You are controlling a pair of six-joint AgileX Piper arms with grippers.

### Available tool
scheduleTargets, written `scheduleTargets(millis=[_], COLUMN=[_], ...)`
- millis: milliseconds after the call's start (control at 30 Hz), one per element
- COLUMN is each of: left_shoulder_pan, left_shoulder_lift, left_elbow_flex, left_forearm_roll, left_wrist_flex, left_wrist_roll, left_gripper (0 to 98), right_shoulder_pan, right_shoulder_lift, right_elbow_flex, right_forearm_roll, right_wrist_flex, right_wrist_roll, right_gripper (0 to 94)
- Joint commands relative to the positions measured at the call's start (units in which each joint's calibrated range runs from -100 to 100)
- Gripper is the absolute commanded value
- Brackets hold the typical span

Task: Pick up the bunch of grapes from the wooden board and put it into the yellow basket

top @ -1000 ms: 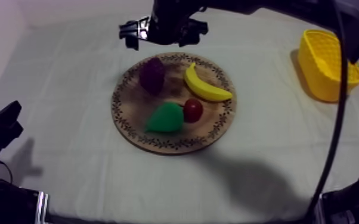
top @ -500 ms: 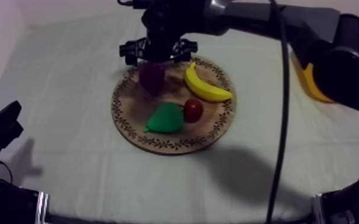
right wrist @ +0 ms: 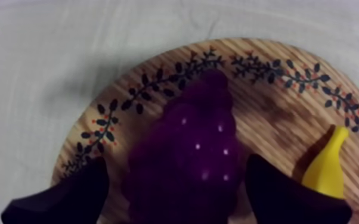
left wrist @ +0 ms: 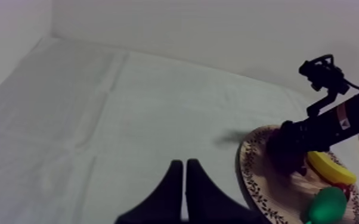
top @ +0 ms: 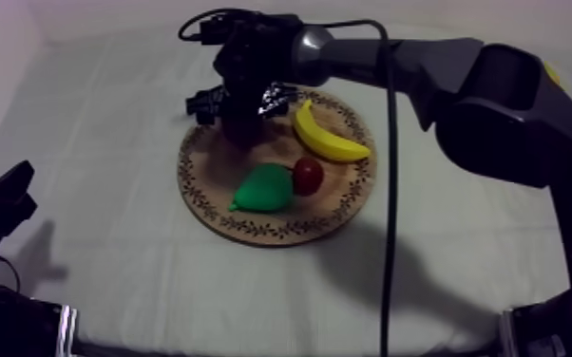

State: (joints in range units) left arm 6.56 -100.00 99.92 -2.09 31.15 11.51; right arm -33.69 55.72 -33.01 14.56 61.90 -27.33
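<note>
Right wrist view: our right gripper [right wrist: 176, 173] straddles the grapes [right wrist: 194, 137], fingers spread, grapes lying on the board [right wrist: 271, 107]. Nothing grasped yet; closing, lifting and delivery remain. Our left gripper [left wrist: 185, 164] rests pinched together, empty.

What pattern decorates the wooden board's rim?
Dark leafy sprigs with red dots on the rim; clearest in right wrist view.

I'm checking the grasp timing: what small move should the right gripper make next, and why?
Probably close the right gripper on the bunch of grapes. Its fingers stand apart, one at each side of the bunch, which lies on the wooden board. The grip looks lined up, so lifting should wait until it closes.
</note>
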Motion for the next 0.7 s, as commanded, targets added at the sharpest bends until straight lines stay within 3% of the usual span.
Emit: scheduleTargets(millis=[0, 333, 667], left_shoulder_pan=[-0.01, -0.01, -0.01], left_shoulder_lift=[0.0, 0.0, 0.0], left_elbow_flex=[-0.04, -0.04, -0.04], left_forearm_roll=[0.01, 0.01, 0.01], left_wrist_flex=[-0.03, -0.03, -0.03], left_wrist_roll=[-0.01, -0.01, -0.01], left_gripper=[0.1, 0.1, 0.1], right_shoulder_pan=[0.05, 0.19, 1.31], right_shoulder_lift=[0.99, 2.2, -8.9], right_elbow_flex=[-0.65, -2.49, 7.09], right_forearm_roll=[-0.12, 1.56, 3.32], right_wrist_flex=[-0.05, -0.19, -1.29], right_wrist_roll=[0.25, 1.41, 2.94], right_gripper=[61.4, 41.3, 38.6])
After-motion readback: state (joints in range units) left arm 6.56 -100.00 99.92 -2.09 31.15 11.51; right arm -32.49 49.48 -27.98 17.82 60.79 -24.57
